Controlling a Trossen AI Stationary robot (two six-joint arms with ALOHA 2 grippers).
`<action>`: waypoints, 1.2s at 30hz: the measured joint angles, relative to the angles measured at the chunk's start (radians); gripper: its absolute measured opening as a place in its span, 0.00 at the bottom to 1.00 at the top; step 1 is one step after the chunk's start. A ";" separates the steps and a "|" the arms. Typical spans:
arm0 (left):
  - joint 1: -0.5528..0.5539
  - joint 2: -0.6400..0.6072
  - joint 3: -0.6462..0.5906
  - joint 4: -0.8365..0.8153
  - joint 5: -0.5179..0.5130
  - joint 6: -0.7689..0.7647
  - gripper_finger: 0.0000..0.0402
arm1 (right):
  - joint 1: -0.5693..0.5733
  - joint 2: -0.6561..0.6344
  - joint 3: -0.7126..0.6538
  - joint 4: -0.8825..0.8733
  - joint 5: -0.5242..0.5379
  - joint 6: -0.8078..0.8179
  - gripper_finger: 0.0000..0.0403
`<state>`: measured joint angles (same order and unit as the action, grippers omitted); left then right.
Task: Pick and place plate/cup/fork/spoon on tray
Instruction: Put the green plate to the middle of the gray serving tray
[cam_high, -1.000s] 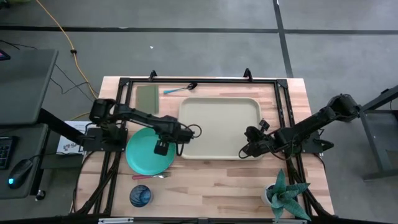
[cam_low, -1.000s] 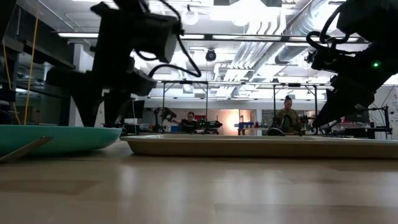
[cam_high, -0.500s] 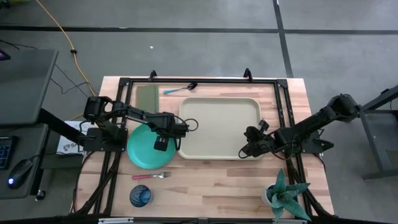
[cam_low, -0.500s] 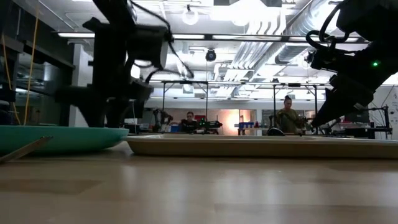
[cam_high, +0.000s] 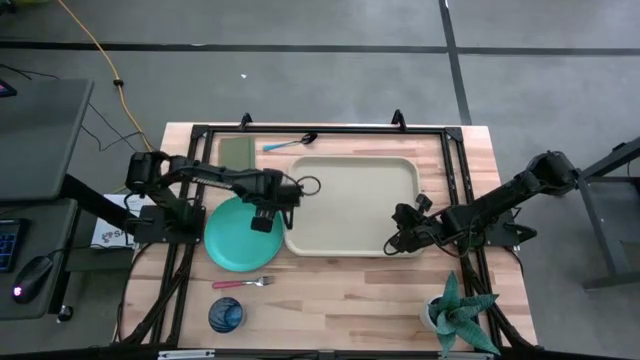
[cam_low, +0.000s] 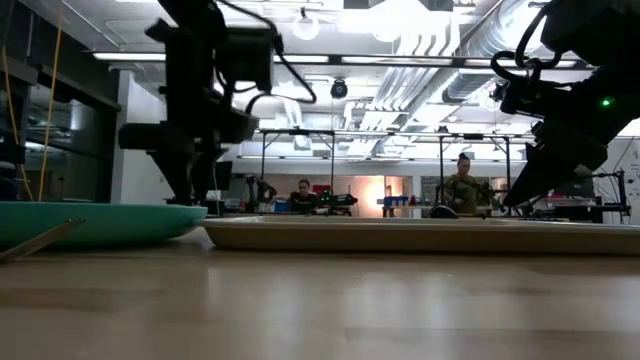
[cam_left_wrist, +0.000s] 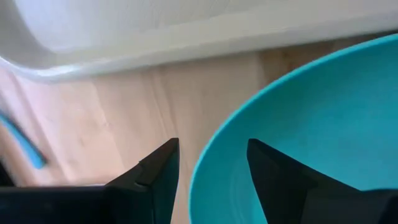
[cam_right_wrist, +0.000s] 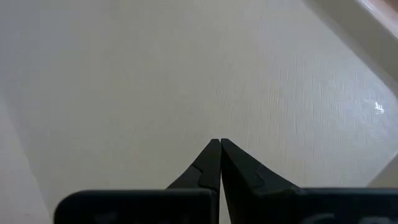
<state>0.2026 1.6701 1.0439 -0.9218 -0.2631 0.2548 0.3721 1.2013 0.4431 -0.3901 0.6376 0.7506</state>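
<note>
The teal plate (cam_high: 236, 240) lies flat on the table left of the beige tray (cam_high: 352, 205); in the low view the plate (cam_low: 90, 222) sits beside the tray (cam_low: 420, 234). My left gripper (cam_high: 262, 222) is open over the plate's far right rim, one finger inside the rim and one outside (cam_left_wrist: 208, 174). My right gripper (cam_high: 395, 243) is shut and empty, low over the tray's near right corner (cam_right_wrist: 219, 146). The red-handled fork (cam_high: 240, 283) and the blue cup (cam_high: 225, 315) lie near the plate. The blue-handled spoon (cam_high: 290, 144) lies beyond the tray. My left gripper comes from above, pointing down, with one finger (cam_left_wrist: 280, 180) over the plate's inside and the other (cam_left_wrist: 152, 177) over the wood outside the rim (cam_left_wrist: 202, 171). I cannot tell whether either finger touches the rim. The plate lies flat on the table.
An olive-green square (cam_high: 237, 155) lies at the far left beside the spoon. A potted plant (cam_high: 460, 315) stands at the near right corner. A black frame (cam_high: 320, 130) runs around the work area. People sit in the room behind the table (cam_low: 462, 190).
My left gripper has moved toward the table's far edge, from over the plate's right part to its far right rim. The plate has slid a little toward the far edge, away from the fork.
</note>
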 joint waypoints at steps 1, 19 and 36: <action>0.017 0.005 0.000 0.002 0.022 -0.001 0.42 | 0.000 0.000 0.000 0.000 0.000 0.000 0.00; 0.086 0.017 -0.074 0.052 0.174 -0.035 0.42 | 0.000 0.000 0.000 -0.009 0.004 0.000 0.00; 0.086 0.016 -0.074 0.057 0.151 0.034 0.04 | 0.000 0.000 0.000 -0.010 0.005 0.000 0.00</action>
<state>0.2882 1.6863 0.9699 -0.8645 -0.1122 0.2884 0.3721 1.2014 0.4435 -0.3996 0.6422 0.7506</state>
